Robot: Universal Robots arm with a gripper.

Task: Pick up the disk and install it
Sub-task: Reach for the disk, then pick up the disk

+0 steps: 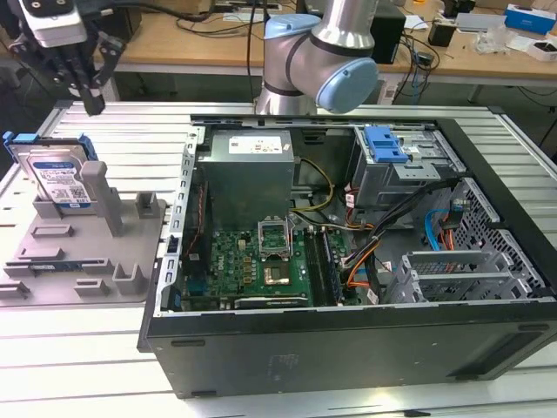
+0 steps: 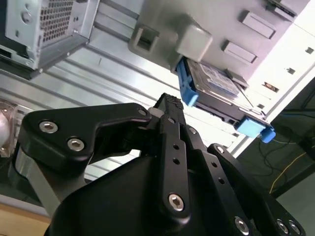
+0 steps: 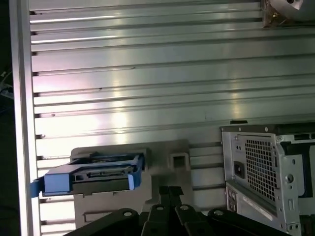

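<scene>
The disk (image 1: 59,178) is a silver drive with a white and blue label in a bright blue bracket. It stands on edge in a grey holder (image 1: 87,252) at the exterior view's left. My gripper (image 1: 91,106) hangs above and a little behind it, fingers shut together on nothing and apart from the disk. In both wrist views the disk (image 2: 211,81) (image 3: 93,174) sits in the holder (image 2: 197,39) (image 3: 167,162) beyond my gripper (image 2: 170,103) (image 3: 170,191).
An open computer case (image 1: 331,335) lies to the holder's right, with a motherboard, a power supply and a drive cage (image 1: 409,178) topped by a blue latch (image 1: 385,144). The arm's base (image 1: 322,52) stands behind it. A cluttered desk runs along the back. The case's corner (image 3: 266,167) shows beside the holder.
</scene>
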